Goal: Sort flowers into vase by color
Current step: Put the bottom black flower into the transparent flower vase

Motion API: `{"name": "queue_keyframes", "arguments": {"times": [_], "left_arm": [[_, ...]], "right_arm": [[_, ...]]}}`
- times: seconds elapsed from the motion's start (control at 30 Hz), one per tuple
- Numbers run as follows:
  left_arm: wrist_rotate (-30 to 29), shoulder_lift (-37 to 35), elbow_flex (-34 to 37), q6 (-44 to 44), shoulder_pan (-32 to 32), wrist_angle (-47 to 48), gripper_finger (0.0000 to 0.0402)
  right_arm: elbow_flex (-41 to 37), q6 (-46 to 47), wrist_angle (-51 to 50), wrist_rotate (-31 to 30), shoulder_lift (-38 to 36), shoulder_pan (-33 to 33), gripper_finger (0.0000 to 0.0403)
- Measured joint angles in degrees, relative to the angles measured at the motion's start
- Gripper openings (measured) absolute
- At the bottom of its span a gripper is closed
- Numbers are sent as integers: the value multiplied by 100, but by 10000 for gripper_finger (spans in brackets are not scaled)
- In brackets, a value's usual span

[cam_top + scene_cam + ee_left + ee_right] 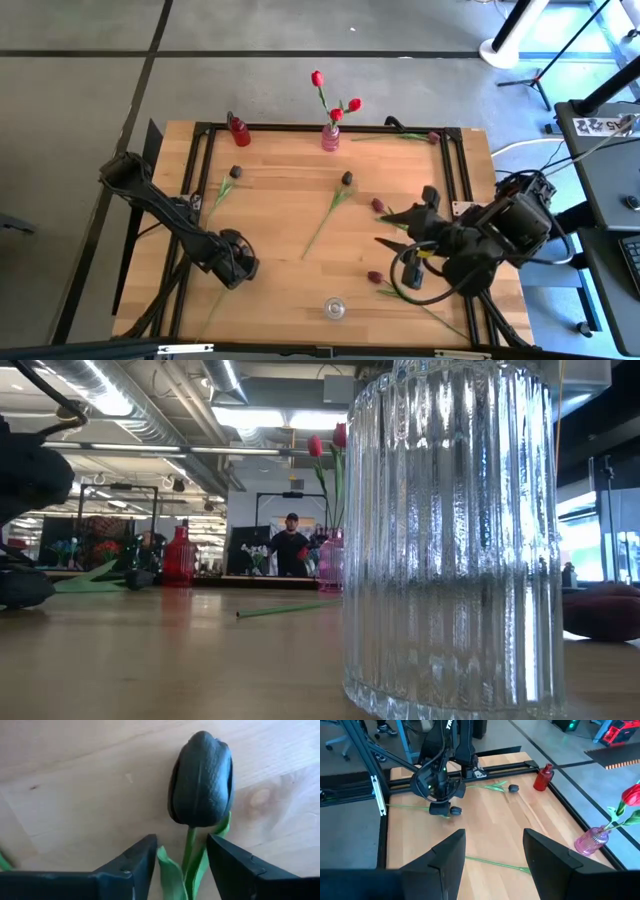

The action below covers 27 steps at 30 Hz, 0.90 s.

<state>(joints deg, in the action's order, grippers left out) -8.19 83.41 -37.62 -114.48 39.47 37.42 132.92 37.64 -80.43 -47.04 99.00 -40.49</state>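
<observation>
High view: the left tool [238, 262] sits at lower left of the counter [280, 215], the right tool [405, 228] at right; red flowers [335, 100] stand in a pink vase [330, 139] at top centre.

Left wrist view: open fingers [130, 865] straddle a near-black tulip [201, 779] lying flat.

Right wrist view: fingers [445, 855] apart, empty.
</observation>
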Motion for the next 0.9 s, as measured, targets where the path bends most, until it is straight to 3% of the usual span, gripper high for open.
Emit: {"name": "queue_keyframes", "arguments": {"times": [0.23,0.37,0.5,0.7,0.8,0.9], "left_arm": [[-210,18,16,112,11,-21,69],[-808,-48,-264,474,1,-108,12],[-1726,-347,-756,1081,-59,-76,12],[-3891,-807,-1721,2708,-273,-352,12],[-4614,-895,-2079,4118,-473,-1117,10],[-4755,-902,-2173,5534,-710,-2344,10]], "right_arm": [[0,103,306,-93,65,0,198],[0,95,397,12,65,2,198],[-170,-65,534,34,59,64,198],[-943,128,801,-531,-32,-37,198],[-1542,246,1409,31,-62,25,198],[-2258,-199,2778,664,-38,187,198]]}}
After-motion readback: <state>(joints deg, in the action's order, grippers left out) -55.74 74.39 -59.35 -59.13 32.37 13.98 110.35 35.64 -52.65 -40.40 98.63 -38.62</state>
